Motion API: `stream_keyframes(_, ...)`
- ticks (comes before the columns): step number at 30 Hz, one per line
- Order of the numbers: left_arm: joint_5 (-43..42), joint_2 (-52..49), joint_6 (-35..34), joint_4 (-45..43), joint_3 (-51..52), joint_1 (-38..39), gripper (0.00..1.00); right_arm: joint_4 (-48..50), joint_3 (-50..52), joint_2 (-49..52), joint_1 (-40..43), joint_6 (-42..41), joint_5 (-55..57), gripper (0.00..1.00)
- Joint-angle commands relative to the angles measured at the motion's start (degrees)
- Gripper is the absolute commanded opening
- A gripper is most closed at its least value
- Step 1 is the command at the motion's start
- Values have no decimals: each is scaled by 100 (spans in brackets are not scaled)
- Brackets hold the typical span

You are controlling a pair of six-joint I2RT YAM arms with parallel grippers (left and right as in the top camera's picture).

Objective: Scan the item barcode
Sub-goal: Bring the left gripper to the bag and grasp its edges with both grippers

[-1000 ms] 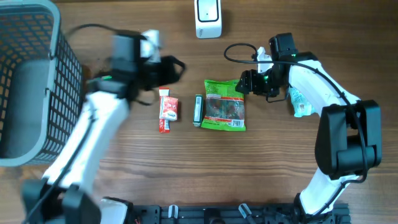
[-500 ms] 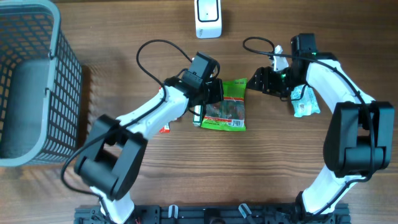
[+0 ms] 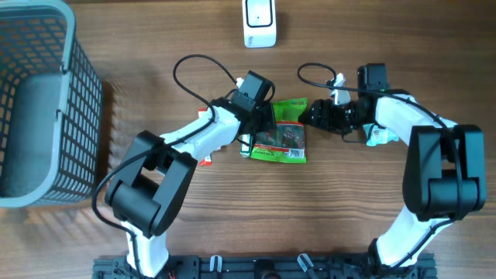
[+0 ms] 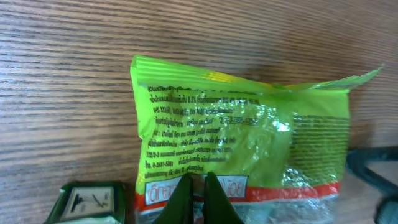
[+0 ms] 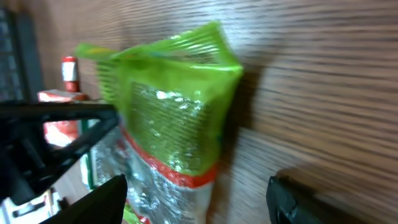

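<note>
Nearest the robot's side, the wooden surface (image 3: 341, 217) is bare boards, and both arms reach out over it toward the middle. The left arm (image 3: 194, 139) comes in from the near left and the right arm (image 3: 403, 116) from the near right. The green snack packet (image 3: 285, 144), the item to scan, lies flat in the middle of the surface between the two wrists. The left jaws are closed, their fingertips (image 4: 182, 200) pressed together at the packet's red-banded left edge. Whether any film is pinched between them I cannot tell. Just beside that edge sits a small dark green box (image 4: 93, 202). Farther left, a red-and-white sachet (image 5: 55, 97) lies mostly hidden under the left arm. The right jaws stand wide open with nothing between them, just off the packet's right edge. In the right wrist view one dark finger (image 5: 102, 202) shows low on the left, and the packet fills the middle. A white-and-teal pouch (image 3: 378, 136) lies under the right forearm. A grey mesh basket (image 3: 77, 93) occupies the left side. At the far edge stands the white barcode scanner (image 3: 259, 23), well apart from the packet.
</note>
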State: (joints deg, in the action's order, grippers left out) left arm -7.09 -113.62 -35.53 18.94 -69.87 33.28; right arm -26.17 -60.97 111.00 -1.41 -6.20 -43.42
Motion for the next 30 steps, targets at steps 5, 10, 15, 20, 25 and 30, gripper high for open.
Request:
stream_keyframes(5,227,-481,-81,122,57,26,4,708,417,68,-413,-664,-326,72)
stream_keyframes(10,227,-492,-79,249,57,26,4,1241,538,68,-785,-1329,-323,65)
stream_keyframes(15,227,-492,-76,278,57,26,4,1878,699,66,-1003,-1644,-369,49)
stream_keyframes(20,219,-490,-74,295,52,26,4,1956,697,66,-894,-1615,-625,4)
stream_keyframes(25,219,-289,11,236,35,26,4,1965,699,63,-568,-1172,-1694,4)
stream_keyframes(30,197,354,79,229,-131,24,4,1967,697,48,-319,-721,-2428,4)
